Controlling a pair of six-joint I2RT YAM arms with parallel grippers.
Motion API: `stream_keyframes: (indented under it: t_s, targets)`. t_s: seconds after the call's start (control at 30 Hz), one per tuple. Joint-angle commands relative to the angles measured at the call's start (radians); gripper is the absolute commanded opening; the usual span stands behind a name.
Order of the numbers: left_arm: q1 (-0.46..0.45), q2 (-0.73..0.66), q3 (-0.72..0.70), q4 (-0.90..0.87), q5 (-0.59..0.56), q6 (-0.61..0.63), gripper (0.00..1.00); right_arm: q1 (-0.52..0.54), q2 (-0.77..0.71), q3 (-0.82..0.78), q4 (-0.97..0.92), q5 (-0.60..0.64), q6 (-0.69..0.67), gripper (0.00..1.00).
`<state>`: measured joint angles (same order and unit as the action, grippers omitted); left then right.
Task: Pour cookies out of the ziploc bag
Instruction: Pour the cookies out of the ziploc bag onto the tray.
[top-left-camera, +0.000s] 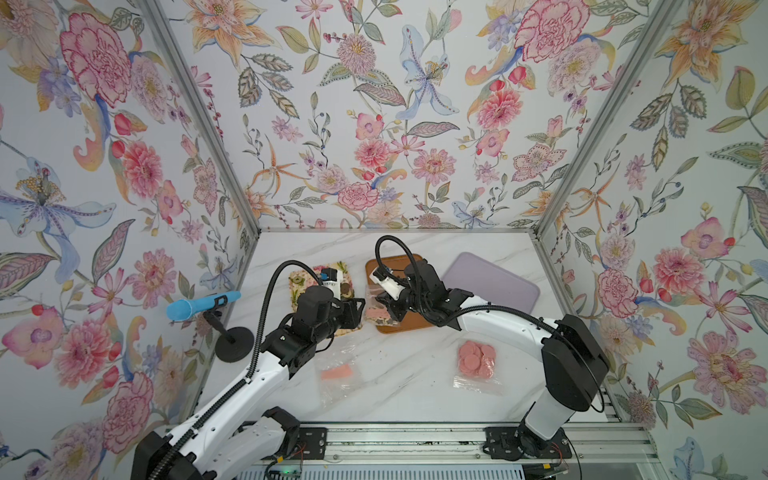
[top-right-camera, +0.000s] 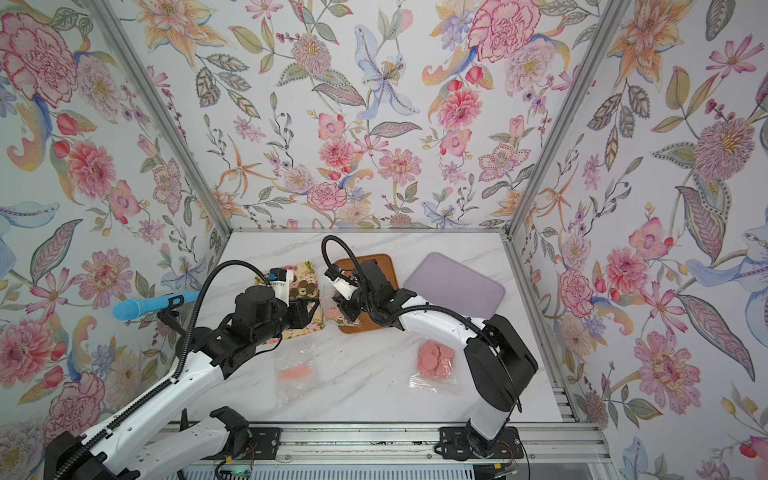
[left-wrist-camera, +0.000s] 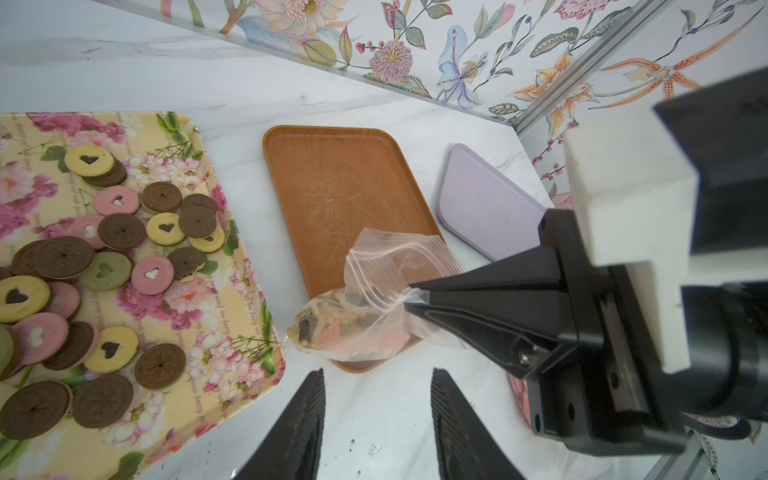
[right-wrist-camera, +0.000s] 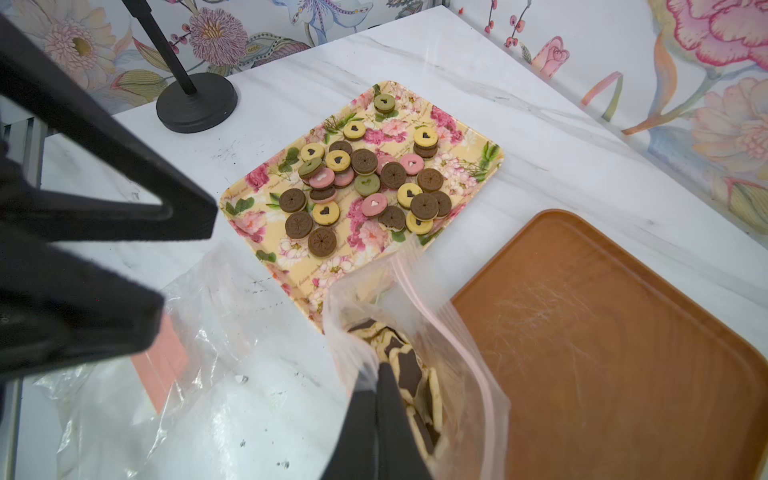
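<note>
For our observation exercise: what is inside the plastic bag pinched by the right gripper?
Beige and dark cookies. How many lie deeper is hidden by the crumpled bag and the right gripper.

Floral wallpaper walls (top-left-camera: 374, 124) rose on three sides, silver metal posts (top-left-camera: 208, 124) ran up the corners, white marble-look tabletop (top-left-camera: 407, 386) lay below, aluminium rail (top-left-camera: 415, 440) edged the front, light seemed soft, possibly overhead.

Right gripper (top-left-camera: 383, 304) pinching the ziploc bag (top-left-camera: 371, 300)!
It hangs at the brown tray (top-left-camera: 409, 323)'s edge, cookies (top-left-camera: 377, 312) bunched inside; left gripper (top-left-camera: 360, 308) just beside it, by the floral tray (top-left-camera: 299, 276).
</note>
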<state>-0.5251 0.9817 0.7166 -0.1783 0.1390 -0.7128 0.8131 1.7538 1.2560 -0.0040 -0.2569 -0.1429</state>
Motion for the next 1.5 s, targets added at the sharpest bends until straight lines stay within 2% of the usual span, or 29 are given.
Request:
stream_keyframes:
  t_s: [0.0,0.13,0.33,0.63,0.73,0.83,1.03,1.2,1.47]
  targets:
    - [0.020,-0.005,-0.030,0.038,-0.038,0.028,0.45,-0.026,0.079,0.084,-0.001,-0.075,0.024,0.00]
    - [0.033,0.034,-0.034,0.082,-0.030,0.037,0.46,-0.085,0.152,0.121,0.010,-0.118,0.071,0.00]
    - [0.034,0.160,-0.001,0.161,-0.010,0.067,0.46,-0.218,0.196,0.091,0.048,-0.165,0.169,0.00]
    - [0.034,0.464,0.088,0.328,0.074,0.044,0.44,-0.331,0.228,0.043,0.059,-0.149,0.160,0.00]
    - [0.029,0.562,0.143,0.339,0.107,0.038,0.42,-0.347,0.259,0.048,0.053,-0.146,0.164,0.00]
    - [0.022,0.652,0.198,0.304,0.106,0.036,0.42,-0.350,0.278,0.060,0.019,-0.090,0.155,0.00]
    - [0.001,0.720,0.262,0.239,0.160,0.036,0.37,-0.362,0.283,0.072,-0.047,0.013,0.141,0.00]
    - [-0.038,0.733,0.256,0.175,0.187,0.045,0.38,-0.367,0.277,0.063,-0.047,0.009,0.144,0.00]
    - [-0.043,0.766,0.225,0.162,0.225,0.070,0.38,-0.365,0.273,0.060,-0.047,-0.001,0.152,0.00]
